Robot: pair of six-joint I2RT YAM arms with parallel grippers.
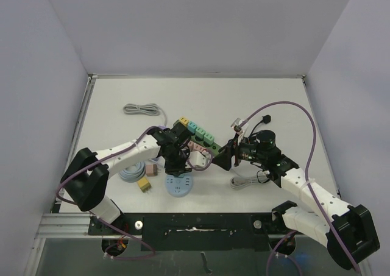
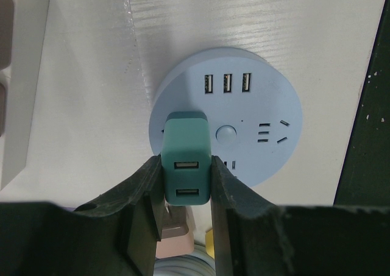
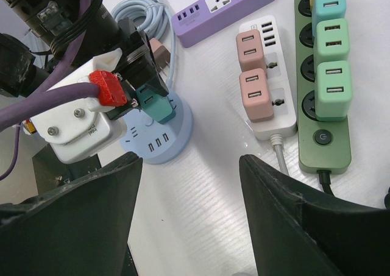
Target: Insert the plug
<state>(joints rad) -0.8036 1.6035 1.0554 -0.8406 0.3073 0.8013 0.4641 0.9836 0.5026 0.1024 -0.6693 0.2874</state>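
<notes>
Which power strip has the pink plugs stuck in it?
The white strip, lying between the purple strip and the green strip. Two pink plugs sit in it.

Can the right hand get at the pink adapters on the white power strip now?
Probably yes: the right hand is open and empty, the pink adapters stand uncovered ahead, and the left hand holds its teal plug aside at the round blue socket.

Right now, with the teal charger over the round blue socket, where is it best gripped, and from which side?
Grip the teal charger by its two flat long sides, coming from the USB-port end, as the left gripper does. Those parallel faces suit flat pads. The opposite end, presumably the pins, is left free toward the round blue socket.
</notes>
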